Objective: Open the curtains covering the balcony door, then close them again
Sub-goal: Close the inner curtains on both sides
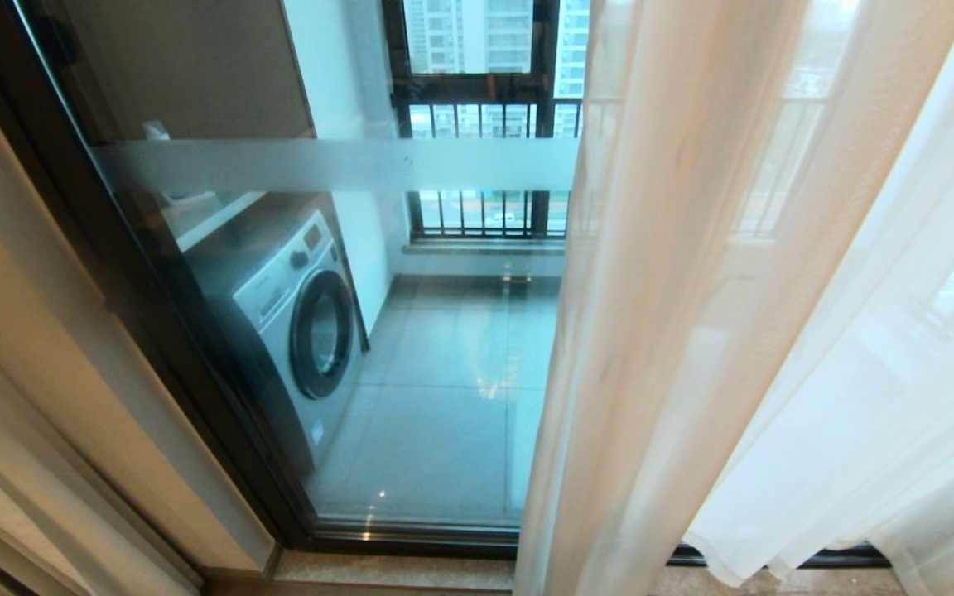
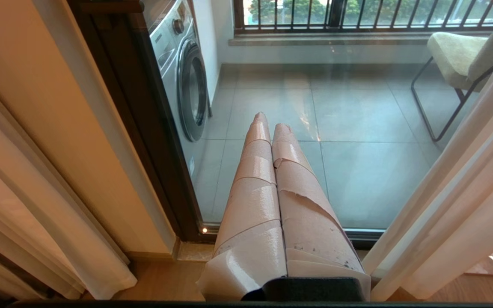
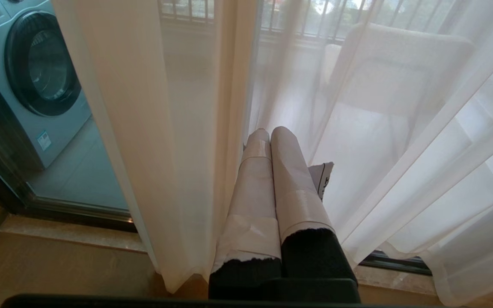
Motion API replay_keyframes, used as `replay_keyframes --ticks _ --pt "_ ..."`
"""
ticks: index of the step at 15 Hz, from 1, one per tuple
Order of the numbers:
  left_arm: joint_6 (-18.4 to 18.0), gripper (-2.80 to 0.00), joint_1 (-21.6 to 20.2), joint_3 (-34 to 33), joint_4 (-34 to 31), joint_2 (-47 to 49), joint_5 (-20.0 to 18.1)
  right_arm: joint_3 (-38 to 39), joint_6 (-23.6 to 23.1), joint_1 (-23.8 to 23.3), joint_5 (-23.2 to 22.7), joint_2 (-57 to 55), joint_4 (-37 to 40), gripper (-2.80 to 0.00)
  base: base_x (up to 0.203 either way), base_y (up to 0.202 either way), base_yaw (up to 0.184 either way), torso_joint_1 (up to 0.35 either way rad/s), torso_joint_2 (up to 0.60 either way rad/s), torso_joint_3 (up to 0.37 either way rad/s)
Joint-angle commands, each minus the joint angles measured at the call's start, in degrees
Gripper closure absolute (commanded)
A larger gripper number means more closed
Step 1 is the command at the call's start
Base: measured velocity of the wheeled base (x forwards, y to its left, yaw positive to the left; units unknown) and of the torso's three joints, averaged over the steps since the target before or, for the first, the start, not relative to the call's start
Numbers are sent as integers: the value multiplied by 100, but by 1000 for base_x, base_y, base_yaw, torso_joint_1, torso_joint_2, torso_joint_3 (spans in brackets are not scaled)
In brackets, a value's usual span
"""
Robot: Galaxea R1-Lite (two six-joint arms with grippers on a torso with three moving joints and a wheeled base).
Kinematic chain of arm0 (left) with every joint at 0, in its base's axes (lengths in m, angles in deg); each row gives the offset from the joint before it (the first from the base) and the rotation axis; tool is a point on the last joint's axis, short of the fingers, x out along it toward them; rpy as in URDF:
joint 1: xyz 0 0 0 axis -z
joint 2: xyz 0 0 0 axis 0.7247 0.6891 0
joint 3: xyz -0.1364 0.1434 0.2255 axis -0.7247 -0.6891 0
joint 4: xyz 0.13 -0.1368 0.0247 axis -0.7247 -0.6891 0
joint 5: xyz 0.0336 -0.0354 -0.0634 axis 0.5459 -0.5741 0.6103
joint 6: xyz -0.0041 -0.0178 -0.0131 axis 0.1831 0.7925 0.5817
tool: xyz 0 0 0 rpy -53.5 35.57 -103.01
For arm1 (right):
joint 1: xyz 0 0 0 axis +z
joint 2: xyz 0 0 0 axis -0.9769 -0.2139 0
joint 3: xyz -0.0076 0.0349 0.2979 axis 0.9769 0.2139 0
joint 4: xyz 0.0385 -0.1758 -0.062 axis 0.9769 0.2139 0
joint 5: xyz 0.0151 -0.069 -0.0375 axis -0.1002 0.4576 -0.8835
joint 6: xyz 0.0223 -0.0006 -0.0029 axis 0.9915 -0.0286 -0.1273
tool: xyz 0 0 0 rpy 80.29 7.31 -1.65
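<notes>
Left edge: I see a cream wall [image 1: 21, 348], and in the left wrist view a bunched drape [image 2: 37, 222] hanging beside it.
Door frame: the dark frame of the balcony door [image 1: 154, 331] runs down to the floor track; its glass carries a frosted white band across it.
Behind the glass: a washing machine [image 1: 295, 314] stands on the grey balcony tiles, with a black railing [image 1: 485, 124] beyond.
Left gripper: my left gripper [image 2: 271, 122] points at the bare glass with its taped jaws pressed together and nothing between them; it touches neither door nor fabric.
Chair: a cushioned chair [image 2: 456, 55] sits out on the balcony, on the far side from the washing machine.
Curtains: the curtains [image 1: 734, 314] hang in long folds over the right part of the door, leaving the left pane uncovered; the wavy hem hangs near the sill.
Right gripper: my right gripper [image 3: 270, 134] sits low against the sheer fabric, jaws together, tips touching or nearly touching a fold; I cannot tell whether any cloth is pinched between them.
</notes>
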Motion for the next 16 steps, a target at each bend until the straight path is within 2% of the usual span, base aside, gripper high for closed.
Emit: replay_keyframes --ticks 1,13,16 --pt "-2 0 -2 0 0 1 1 0 -5 1 -3 -7 1 0 0 0 0 0 0 0" --pt "-2 0 -2 0 0 1 1 0 -23 1 -3 -7 1 0 0 0 0 0 0 0" --pt "-2 0 -2 0 0 1 1 0 -23 1 -3 -7 1 0 1 115 -1 3 5 2"
